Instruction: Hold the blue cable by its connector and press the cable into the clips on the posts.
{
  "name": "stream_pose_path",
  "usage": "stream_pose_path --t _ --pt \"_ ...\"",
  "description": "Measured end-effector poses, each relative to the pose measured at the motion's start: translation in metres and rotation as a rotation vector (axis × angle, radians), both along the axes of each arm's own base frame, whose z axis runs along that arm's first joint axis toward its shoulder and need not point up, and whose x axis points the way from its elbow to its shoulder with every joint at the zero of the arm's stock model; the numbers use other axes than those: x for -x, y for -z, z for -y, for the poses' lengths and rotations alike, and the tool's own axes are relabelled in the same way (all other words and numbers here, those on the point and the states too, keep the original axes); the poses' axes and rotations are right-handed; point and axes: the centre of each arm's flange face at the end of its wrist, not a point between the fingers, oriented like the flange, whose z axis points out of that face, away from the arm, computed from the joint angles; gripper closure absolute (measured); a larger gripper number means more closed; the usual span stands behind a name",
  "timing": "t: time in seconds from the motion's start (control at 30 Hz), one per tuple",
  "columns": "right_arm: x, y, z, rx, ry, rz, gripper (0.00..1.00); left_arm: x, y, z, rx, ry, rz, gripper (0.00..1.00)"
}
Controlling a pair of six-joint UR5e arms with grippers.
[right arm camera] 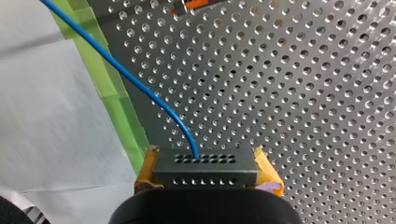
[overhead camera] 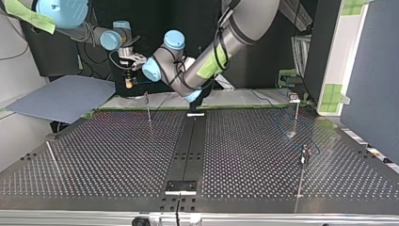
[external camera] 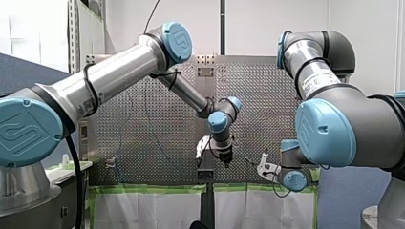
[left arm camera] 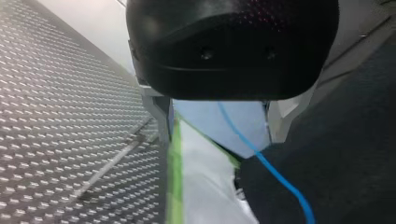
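In the right wrist view my right gripper (right arm camera: 208,173) is shut, its yellow pads (right arm camera: 268,175) clamping a dark grey connector (right arm camera: 204,164). The blue cable (right arm camera: 140,86) curves out of that connector over the perforated table. My left gripper (left arm camera: 222,135) is open, and the cable (left arm camera: 275,172) runs loose between its metal fingers (left arm camera: 161,123). In the front view my left gripper (external camera: 224,156) hangs at the table's middle, with my right gripper (external camera: 264,167) just to its right. Thin clip posts (overhead camera: 148,107) (overhead camera: 296,115) (overhead camera: 301,174) stand on the table.
Green tape (right arm camera: 114,100) and white sheeting (right arm camera: 51,126) border the table's edge beside both grippers. A black strip (overhead camera: 188,146) runs down the table's middle. A blue-grey board (overhead camera: 66,96) lies at the top view's left. Another thin post (overhead camera: 52,157) leans near that side.
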Motion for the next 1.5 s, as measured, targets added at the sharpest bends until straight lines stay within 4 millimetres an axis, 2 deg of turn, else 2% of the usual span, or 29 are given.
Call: stream_pose_path --t 0.2,0.53,1.07,1.33,1.5 --pt "-0.003 -0.001 0.0 0.001 -0.005 -0.002 1.0 0.006 0.014 -0.004 -0.043 0.005 -0.051 0.0" --pt "-0.005 0.0 -0.001 -0.002 -0.008 -0.005 1.0 0.01 0.009 -0.007 -0.063 -0.033 -0.104 0.0" --pt "-0.005 -0.001 0.0 -0.001 -0.009 -0.003 1.0 -0.015 -0.01 0.01 0.094 -0.157 0.004 0.0" --pt "-0.006 -0.001 0.0 0.001 -0.013 -0.002 1.0 -0.02 -0.012 0.002 0.047 -0.201 0.033 0.0" --pt "-0.006 -0.001 0.0 0.002 -0.014 -0.001 1.0 -0.016 -0.001 0.002 -0.023 -0.194 0.027 0.0"
